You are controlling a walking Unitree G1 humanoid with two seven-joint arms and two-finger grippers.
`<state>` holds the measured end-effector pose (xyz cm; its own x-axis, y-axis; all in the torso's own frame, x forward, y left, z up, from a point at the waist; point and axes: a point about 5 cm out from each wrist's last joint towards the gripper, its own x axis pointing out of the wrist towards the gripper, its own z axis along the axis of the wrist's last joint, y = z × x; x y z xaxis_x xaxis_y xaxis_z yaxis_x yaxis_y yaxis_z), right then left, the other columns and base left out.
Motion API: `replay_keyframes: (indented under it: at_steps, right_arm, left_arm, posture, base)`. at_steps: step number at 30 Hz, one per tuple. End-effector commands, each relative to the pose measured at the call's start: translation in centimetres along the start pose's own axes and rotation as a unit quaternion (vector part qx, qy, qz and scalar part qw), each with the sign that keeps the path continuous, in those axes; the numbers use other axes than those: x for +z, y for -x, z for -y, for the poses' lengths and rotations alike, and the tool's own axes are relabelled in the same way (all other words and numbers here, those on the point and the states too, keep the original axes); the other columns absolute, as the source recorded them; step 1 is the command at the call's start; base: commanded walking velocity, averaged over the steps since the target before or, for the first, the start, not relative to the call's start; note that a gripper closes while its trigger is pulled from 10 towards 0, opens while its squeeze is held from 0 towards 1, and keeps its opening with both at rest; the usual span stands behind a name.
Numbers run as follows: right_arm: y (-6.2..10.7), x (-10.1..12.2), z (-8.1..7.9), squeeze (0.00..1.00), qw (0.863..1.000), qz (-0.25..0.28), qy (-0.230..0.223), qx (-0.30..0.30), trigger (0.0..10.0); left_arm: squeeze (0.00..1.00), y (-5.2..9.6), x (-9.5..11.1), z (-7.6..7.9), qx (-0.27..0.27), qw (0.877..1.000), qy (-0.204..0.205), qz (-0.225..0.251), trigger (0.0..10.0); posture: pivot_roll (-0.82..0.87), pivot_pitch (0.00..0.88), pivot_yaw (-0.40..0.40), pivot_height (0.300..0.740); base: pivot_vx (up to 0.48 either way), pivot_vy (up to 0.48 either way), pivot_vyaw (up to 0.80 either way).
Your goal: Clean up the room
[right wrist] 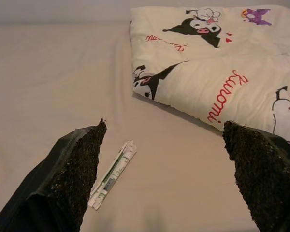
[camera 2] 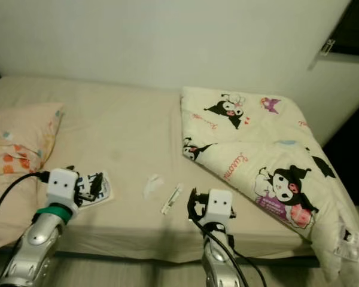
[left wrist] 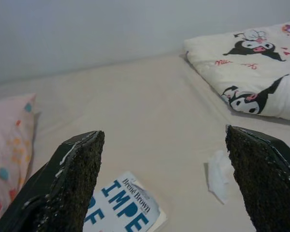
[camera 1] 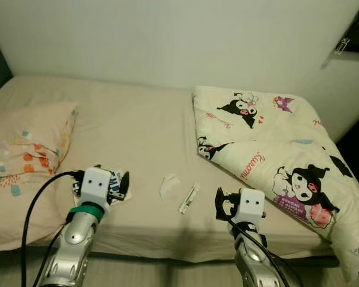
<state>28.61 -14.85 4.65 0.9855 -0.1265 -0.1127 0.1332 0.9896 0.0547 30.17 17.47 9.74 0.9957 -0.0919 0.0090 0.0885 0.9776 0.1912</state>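
The right gripper (right wrist: pixel 164 179) hovers over the near edge of the bed (camera 1: pixel 137 125), its fingers spread wide and empty, and the long thin wrapper (right wrist: pixel 112 175) lies just ahead of it and slightly toward the robot's left, flat on the sheet near that edge. The wrapper's long axis runs away from the near edge, leaning a little toward the folded cartoon-print blanket (camera 1: pixel 269 137), so a grasp would likely go across its narrow width. The left gripper (left wrist: pixel 164 183), also wide open and holding nothing, hangs over the book (left wrist: pixel 123 208) beside the pillow (camera 1: pixel 27 149) at the bed's left side; the crumpled tissue (camera 1: pixel 168 185) sits between book and wrapper, about equally reachable by either arm. The sheet is soft, plain beige, backed by a pale wall (camera 1: pixel 167 36).
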Motion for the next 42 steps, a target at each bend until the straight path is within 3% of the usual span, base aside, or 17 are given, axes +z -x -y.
replay_keyframes:
  at_steps: [1,9,12,17,21,28,32,35,42]
  right_arm:
    - [0.4,-0.7,0.6,0.0,1.0,-0.011,-0.004,-0.017,10.0]
    - [0.5,-1.0,1.4,0.0,0.999,-0.005,-0.012,-0.04,10.0]
    - [0.6,-1.2,1.8,0.0,0.998,-0.005,-0.023,-0.062,10.0]
    - [0.6,-1.0,1.7,0.0,0.997,0.001,-0.03,-0.076,10.0]
    - [0.6,-0.8,1.6,0.0,0.997,0.003,-0.028,-0.078,10.0]
    - [0.0,-0.6,1.2,0.0,0.999,-0.013,-0.031,-0.039,10.0]
    - [-0.2,-1.1,0.7,0.0,0.998,-0.04,-0.039,-0.007,10.0]
    - [-0.6,-0.3,-0.1,0.0,1.0,-0.014,0.003,0.009,10.0]
    - [-0.6,-0.5,-0.6,0.0,0.999,-0.025,-0.019,0.02,10.0]
  left_arm:
    - [0.0,-0.2,-0.5,0.2,-0.008,1.0,-0.007,-0.016,10.0]
    - [0.0,-0.6,-0.7,0.1,-0.016,0.999,-0.021,-0.035,10.0]
    - [0.0,-0.9,-0.5,0.3,-0.028,0.999,-0.028,-0.035,10.0]
    - [0.0,-1.3,-0.5,0.3,-0.039,0.998,-0.039,-0.034,10.0]
    - [0.0,-1.5,-0.6,0.1,-0.038,0.998,-0.042,-0.039,10.0]
    - [0.0,-0.8,-1.7,-2.0,0.029,0.997,-0.031,-0.063,10.0]
    - [0.0,-0.5,-1.8,-2.0,0.036,0.997,-0.027,-0.061,10.0]
    - [0.0,-0.2,-1.9,-2.0,0.031,0.998,-0.026,-0.052,10.0]
    - [0.0,-0.2,-2.2,-1.7,0.03,0.998,-0.021,-0.058,10.0]
  posture:
    - [0.07,0.0,0.013,0.74]
    - [0.09,0.0,0.053,0.74]
    - [0.1,0.0,0.126,0.74]
    - [0.09,0.0,0.149,0.74]
    - [0.07,0.0,0.136,0.74]
    - [0.07,0.004,0.069,0.74]
    - [0.08,0.0,0.056,0.74]
    - [0.08,0.001,0.044,0.74]
    - [0.09,0.0,0.025,0.74]
  base:
    - [0.0,0.0,0.0]
    - [0.0,0.0,0.0]
    - [0.0,0.0,0.0]
    - [0.0,0.0,0.0]
    - [0.0,0.0,0.0]
    - [0.0,0.0,0.0]
    - [0.0,0.0,0.0]
    - [0.0,0.0,0.0]
    - [0.0,0.0,0.0]
